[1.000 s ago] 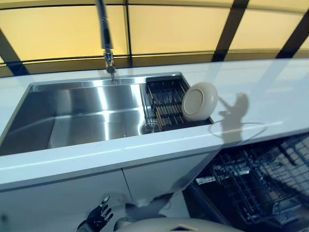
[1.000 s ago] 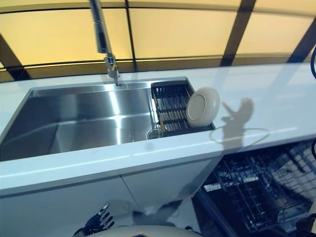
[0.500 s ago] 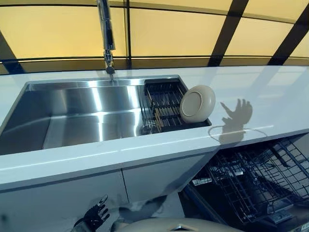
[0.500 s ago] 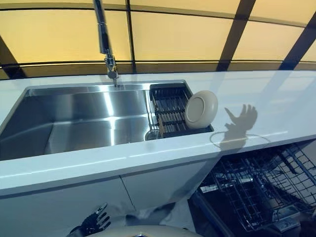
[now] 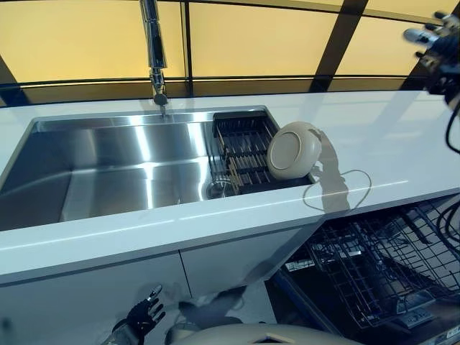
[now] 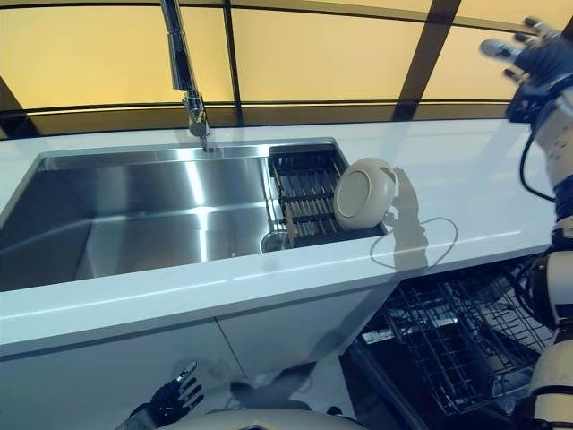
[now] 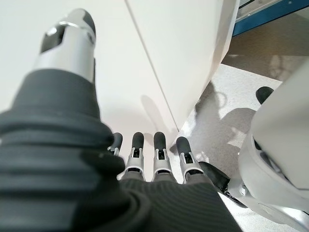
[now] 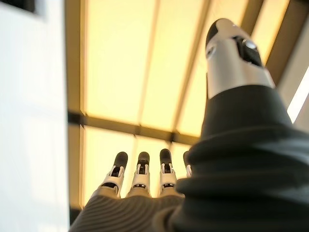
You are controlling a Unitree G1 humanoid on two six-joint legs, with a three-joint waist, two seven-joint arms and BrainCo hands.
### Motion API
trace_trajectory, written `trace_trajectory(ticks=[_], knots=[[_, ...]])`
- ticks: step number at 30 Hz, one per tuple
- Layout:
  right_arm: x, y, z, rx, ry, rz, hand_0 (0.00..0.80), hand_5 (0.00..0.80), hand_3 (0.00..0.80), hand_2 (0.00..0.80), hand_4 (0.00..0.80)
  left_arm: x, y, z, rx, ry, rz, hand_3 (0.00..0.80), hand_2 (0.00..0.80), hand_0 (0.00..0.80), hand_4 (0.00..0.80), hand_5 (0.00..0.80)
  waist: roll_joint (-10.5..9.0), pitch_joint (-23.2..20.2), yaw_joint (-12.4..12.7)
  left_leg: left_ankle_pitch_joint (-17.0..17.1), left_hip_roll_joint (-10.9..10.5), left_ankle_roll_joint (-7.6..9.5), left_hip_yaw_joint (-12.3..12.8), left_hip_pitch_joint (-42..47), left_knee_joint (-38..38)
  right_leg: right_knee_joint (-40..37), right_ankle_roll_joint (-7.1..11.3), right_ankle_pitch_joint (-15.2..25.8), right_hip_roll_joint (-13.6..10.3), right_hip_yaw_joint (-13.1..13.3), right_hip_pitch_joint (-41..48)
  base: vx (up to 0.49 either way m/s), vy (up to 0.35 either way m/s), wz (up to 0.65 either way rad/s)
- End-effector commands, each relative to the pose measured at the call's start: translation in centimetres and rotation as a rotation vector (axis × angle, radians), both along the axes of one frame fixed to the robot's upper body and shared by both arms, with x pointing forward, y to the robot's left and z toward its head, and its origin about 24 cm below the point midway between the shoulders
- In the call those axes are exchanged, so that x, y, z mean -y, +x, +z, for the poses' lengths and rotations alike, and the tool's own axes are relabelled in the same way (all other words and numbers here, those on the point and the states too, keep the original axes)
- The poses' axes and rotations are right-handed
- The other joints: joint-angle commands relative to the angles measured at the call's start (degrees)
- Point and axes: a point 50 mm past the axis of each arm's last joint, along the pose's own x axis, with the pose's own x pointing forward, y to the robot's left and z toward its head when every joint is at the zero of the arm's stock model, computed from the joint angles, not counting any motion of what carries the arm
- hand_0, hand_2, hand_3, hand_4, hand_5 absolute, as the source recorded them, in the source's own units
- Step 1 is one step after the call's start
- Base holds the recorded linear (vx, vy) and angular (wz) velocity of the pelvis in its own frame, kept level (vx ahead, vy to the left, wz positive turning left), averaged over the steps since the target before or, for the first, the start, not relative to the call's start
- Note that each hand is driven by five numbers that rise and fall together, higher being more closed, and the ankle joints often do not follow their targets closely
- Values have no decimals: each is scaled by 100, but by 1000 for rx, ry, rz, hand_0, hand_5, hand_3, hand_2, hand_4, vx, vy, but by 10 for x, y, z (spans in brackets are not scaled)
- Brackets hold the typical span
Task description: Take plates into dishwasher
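Progress: nothing was loaded yet; the dishwasher rack [image 5: 374,269] under the worktop's [image 5: 388,144] front edge looked empty, though only part was visible.
Plate [image 5: 293,150]: stood on edge in the drying rack [image 5: 244,147] at the sink's [image 5: 108,165] right end, underside facing up and left toward the basin.
Right hand [image 6: 528,54]: raised high, fingers straight, holding nothing.
Left hand [image 5: 140,316]: low by the cabinet [image 5: 108,298], open, empty.

Counter [image 5: 374,144] right of plate [image 5: 293,149] open — sink rack [image 5: 243,147] crowds its left, seemingly touching.
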Motion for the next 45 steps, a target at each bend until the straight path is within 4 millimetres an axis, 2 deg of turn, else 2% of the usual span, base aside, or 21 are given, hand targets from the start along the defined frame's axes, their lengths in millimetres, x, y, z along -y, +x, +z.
trace_trajectory(ticks=[1,4,5,9,13,20,26,31,36,45], knots=[[-8,1,33,168,96,110,0,0,0,0,0,2,23,5,87,-16,-24,0,0,0,0,0,-111,-10,238,-180,-330,292,-94,-72,-15,10,127,-296,43,-123,449,37,-24,14],[-15,6,21,151,200,184,0,0,0,0,0,2,20,4,88,-22,-31,0,0,0,0,0,-94,-7,300,-181,-330,289,-124,-82,-15,10,121,-307,42,-157,454,42,-21,11],[-22,9,11,145,304,248,0,0,0,0,0,2,17,4,88,-30,-34,0,0,0,0,0,-68,-7,343,-176,-334,280,-137,-84,-15,10,119,-310,38,-183,458,43,-12,4],[-28,13,-5,119,333,260,0,0,0,0,0,4,13,3,90,-40,-40,0,0,0,0,0,-46,-9,431,-172,-340,278,-178,-89,-15,10,116,-318,22,-237,476,58,-8,13],[-27,14,-12,94,311,252,0,0,0,0,0,2,8,2,91,-36,-38,0,0,0,0,0,-35,0,475,-165,-350,276,-199,-88,-15,10,127,-309,11,-258,486,47,-5,9],[-19,13,-22,29,112,188,0,0,0,0,0,-3,10,4,110,-24,-24,0,0,0,0,0,-9,43,468,-146,-354,283,-175,-99,-15,10,146,-285,-6,-260,471,42,-11,1],[3,6,-10,-17,-312,-25,0,0,0,0,0,-3,15,5,133,-23,-11,0,0,0,0,0,-21,109,417,-123,-336,285,-121,-129,-15,10,171,-255,12,-205,428,2,-10,0],[13,2,4,-38,-600,-156,0,0,0,0,0,-3,17,6,142,-26,-7,0,0,0,0,0,-29,172,385,-116,-333,296,-100,-139,-15,10,189,-236,22,-168,402,-1,-27,-1],[6,3,2,-39,-581,-130,0,0,0,0,0,-2,17,7,147,-27,-6,0,0,0,0,0,-21,205,353,-113,-329,300,-78,-154,-15,10,195,-232,30,-149,378,3,-12,-2],[0,5,-35,-117,-482,-41,0,0,0,0,0,-3,16,7,169,-30,1,0,0,0,0,0,30,280,390,-110,-348,304,-109,-188,-15,10,189,-249,9,-171,369,0,0,0]])
